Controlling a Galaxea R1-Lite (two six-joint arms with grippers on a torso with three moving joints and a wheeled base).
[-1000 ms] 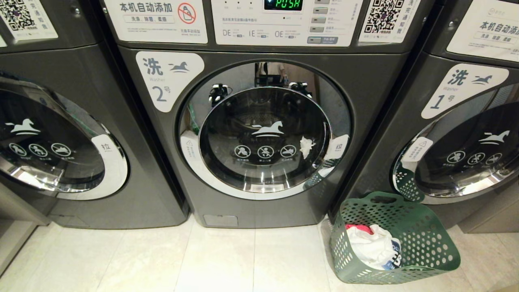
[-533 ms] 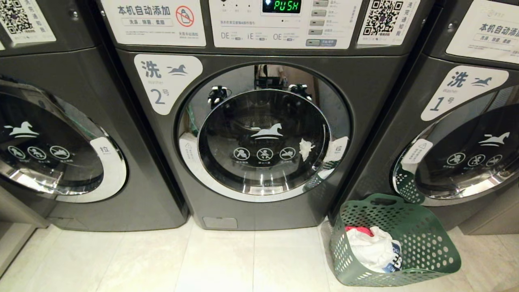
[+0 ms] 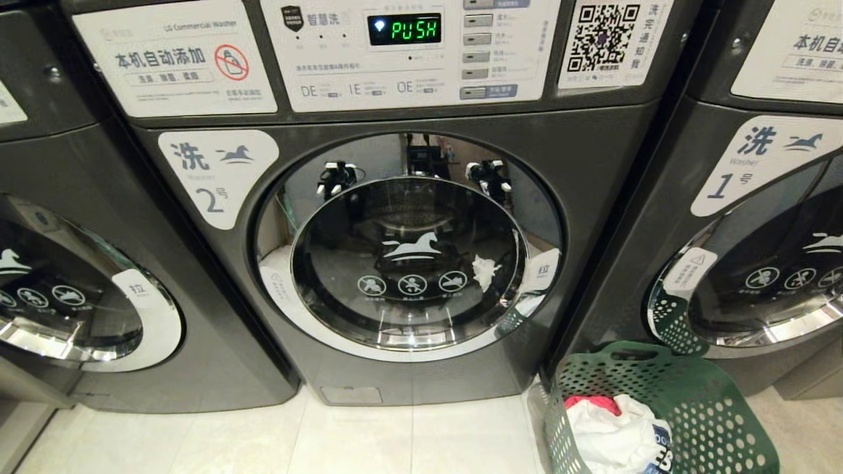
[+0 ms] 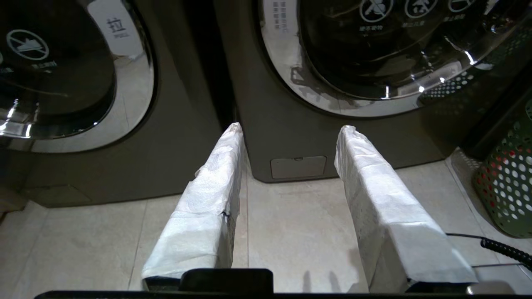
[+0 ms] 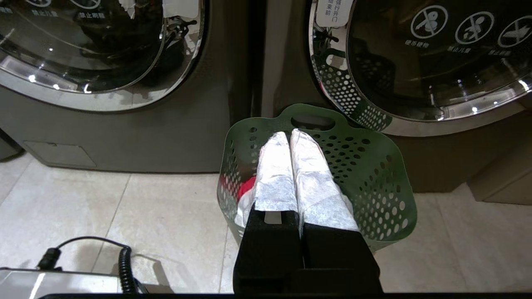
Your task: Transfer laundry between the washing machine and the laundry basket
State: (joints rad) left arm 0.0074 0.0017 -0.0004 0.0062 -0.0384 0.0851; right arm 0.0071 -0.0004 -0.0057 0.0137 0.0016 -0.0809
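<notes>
On the pale tiled floor (image 3: 408, 434) I see the washing machine (image 3: 408, 263) closed; laundry basket (image 3: 698, 401) cut off; left claw (image 4: 291, 128) parted, empty; right claw (image 5: 291, 135) pressed together.

You're in a self-service laundromat: three identical grey front-loaders side by side, numbered washer labels (image 3: 217, 176), QR payment stickers (image 3: 602, 37) upper right, a panel display (image 3: 404, 29) reading PUSH, tiled floor (image 3: 421, 438).

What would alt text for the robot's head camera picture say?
A dark grey washing machine numbered 2 fills the view, round glass door shut, display reading PUSH. A green laundry basket holding white and red laundry stands on the tiled floor beside its lower right corner.
</notes>
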